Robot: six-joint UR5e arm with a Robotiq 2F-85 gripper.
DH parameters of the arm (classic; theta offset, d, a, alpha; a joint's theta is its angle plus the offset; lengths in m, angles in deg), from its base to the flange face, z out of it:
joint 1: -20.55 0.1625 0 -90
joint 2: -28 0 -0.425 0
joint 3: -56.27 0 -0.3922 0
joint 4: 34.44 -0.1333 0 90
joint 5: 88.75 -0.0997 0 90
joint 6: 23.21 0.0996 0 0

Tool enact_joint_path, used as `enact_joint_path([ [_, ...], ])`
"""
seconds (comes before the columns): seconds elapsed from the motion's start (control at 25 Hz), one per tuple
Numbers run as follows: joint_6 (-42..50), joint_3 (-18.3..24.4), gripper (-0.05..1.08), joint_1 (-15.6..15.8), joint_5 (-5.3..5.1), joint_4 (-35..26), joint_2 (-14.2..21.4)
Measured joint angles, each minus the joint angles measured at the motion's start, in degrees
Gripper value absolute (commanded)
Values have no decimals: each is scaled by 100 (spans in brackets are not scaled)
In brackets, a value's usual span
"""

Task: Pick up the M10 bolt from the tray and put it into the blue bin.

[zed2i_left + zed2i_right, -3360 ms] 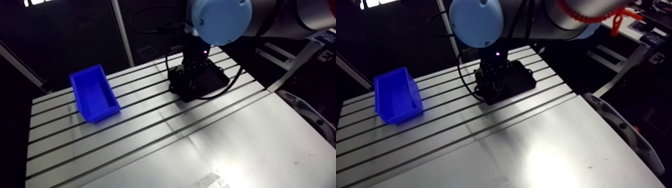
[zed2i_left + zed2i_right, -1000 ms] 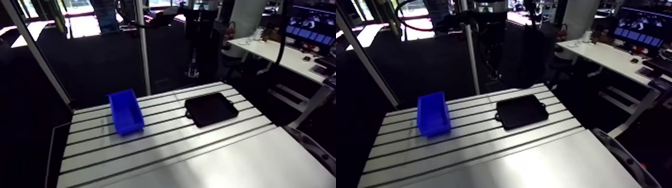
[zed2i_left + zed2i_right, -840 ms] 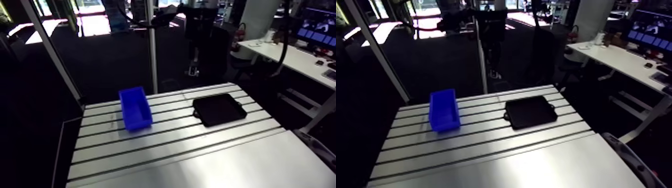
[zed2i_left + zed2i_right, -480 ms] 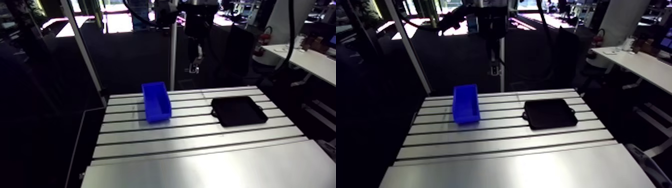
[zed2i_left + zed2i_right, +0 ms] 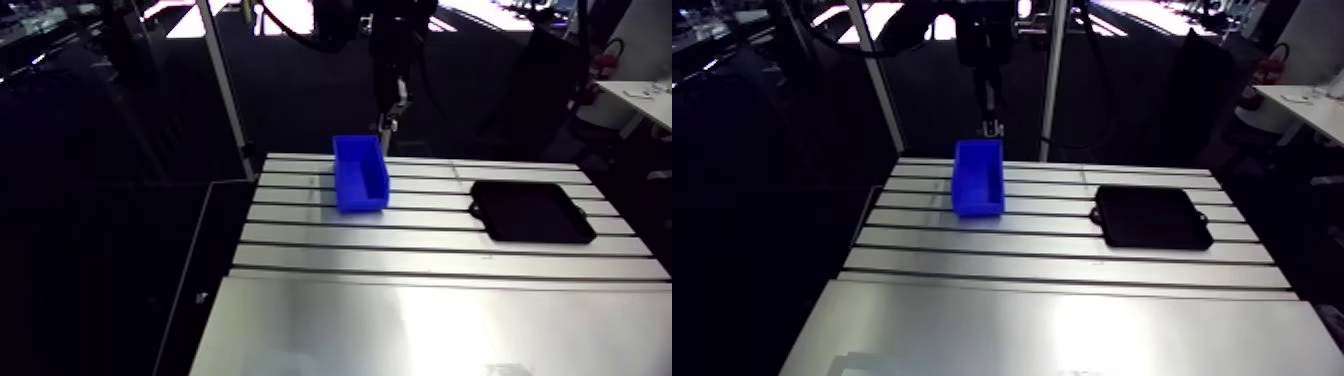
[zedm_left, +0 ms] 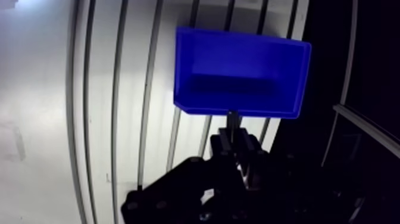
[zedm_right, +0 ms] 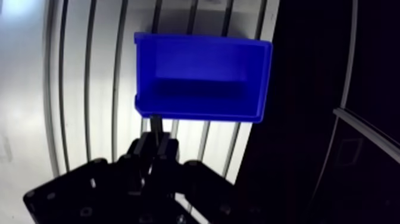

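In the wrist view my gripper [image 6: 233, 136] is shut on the M10 bolt [image 6: 233, 118], a thin dark shank sticking out past the fingertips. The blue bin [image 6: 241, 68] lies just ahead of the gripper and well below it, and the bolt's tip lines up with the bin's near wall. The bin's inside shows nothing in it. In the arm view the gripper [image 5: 990, 105] hangs high over the table's far edge, behind the blue bin [image 5: 979, 177]. The black tray [image 5: 1152, 217] sits to the right with nothing visible in it.
The slotted aluminium table [image 5: 1052, 270] runs wide toward the front, with a smooth plate [image 5: 1052, 335] nearest the camera. Its left edge drops into darkness close beside the bin. An upright frame post [image 5: 875, 80] stands at the far left corner.
Earlier the gripper was low over the tray. It now hangs high behind the blue bin with the bolt in it. The arm camera swung, so bin and tray only appear shifted.
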Motion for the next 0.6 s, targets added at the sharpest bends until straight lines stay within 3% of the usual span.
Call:
enact_joint_path([
  [0.6,387,581,102,290,8,157,-851],
])
